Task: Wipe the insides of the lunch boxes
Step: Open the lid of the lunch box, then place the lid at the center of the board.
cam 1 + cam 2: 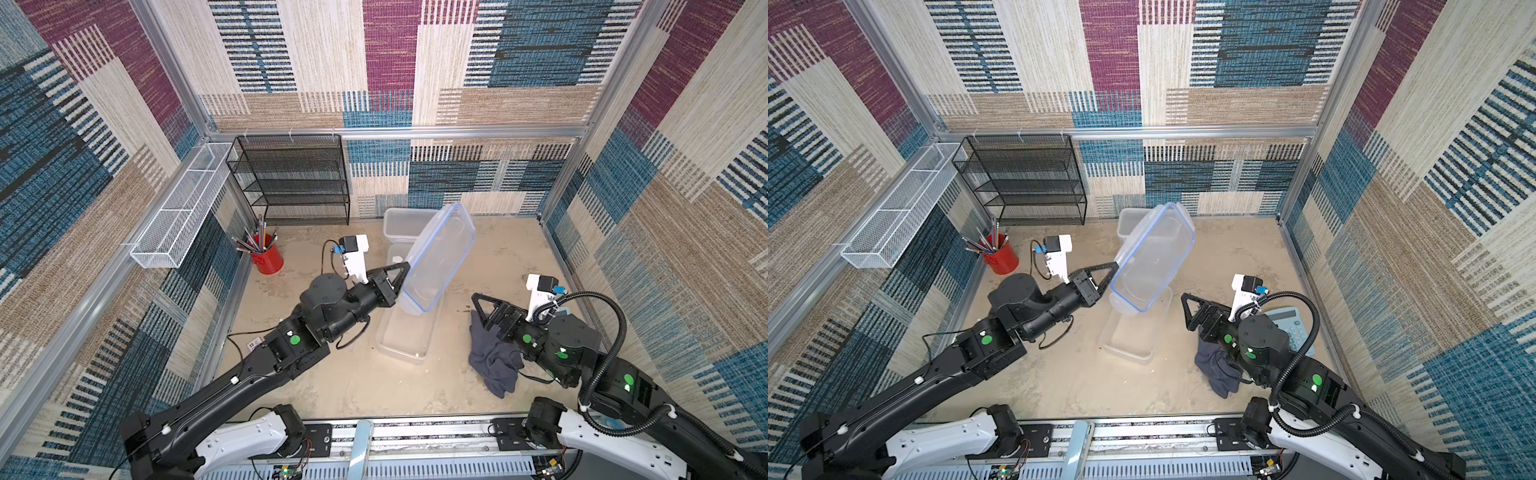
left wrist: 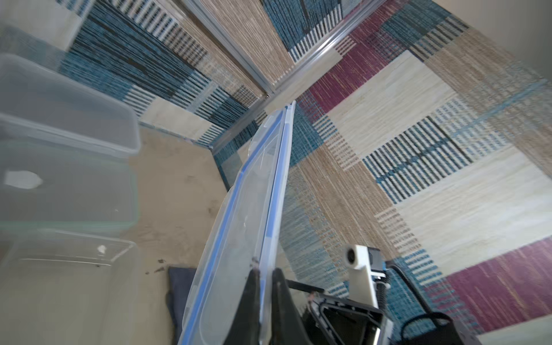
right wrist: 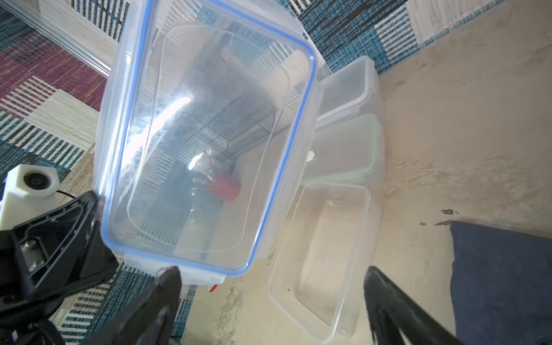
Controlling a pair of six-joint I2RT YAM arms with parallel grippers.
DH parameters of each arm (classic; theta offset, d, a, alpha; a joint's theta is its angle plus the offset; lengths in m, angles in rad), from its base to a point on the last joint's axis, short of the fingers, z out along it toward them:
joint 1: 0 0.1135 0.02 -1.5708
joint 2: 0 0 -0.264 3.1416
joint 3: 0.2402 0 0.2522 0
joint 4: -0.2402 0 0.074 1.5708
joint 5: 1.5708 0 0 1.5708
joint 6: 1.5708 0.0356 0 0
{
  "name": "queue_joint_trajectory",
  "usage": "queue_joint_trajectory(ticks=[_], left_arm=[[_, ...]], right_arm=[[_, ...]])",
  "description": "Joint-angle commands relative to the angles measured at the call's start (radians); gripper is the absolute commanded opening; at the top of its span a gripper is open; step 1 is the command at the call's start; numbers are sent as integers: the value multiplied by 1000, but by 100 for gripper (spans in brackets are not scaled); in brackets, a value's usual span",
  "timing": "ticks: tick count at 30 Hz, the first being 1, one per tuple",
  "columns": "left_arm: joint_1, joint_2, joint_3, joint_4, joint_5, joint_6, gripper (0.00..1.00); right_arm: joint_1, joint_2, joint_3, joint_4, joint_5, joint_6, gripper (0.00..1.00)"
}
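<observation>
Holding a blue-rimmed lid (image 1: 440, 257) up in the air, tilted, with the left tool (image 1: 404, 269) pinched shut on its edge. Hanging the right tool (image 3: 271, 277) wide open and empty, just beside the grey cloth (image 1: 492, 361). Below the lid, on the table (image 1: 353, 382), three lunch boxes in a row: shallow clear lunch box (image 1: 401, 338) nearest, middle lunch box (image 3: 377, 174) with what looks like a green-rimmed lid (image 3: 343, 146) on top, frosted lunch box (image 1: 397, 224) at the back. Not wiping yet. Might drop the lid on the boxes with such a thin pinch. Might bump the big lid when reaching across with the cloth. Might shove the light clear box away by wiping without holding it down.
</observation>
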Motion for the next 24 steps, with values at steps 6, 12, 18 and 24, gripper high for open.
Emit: queue_joint_trajectory(ticks=[6, 12, 18, 24], left_arm=[[234, -2, 213, -495, -172, 371, 0], [378, 75, 307, -653, -285, 591, 0], [462, 151, 252, -600, -421, 760, 0], [483, 240, 137, -448, -419, 859, 0]], right_arm=[[2, 41, -13, 90, -25, -21, 97], [1, 121, 21, 119, 0, -58, 99], [1, 180, 45, 151, 42, -100, 99], [-4, 241, 63, 177, 53, -117, 99]])
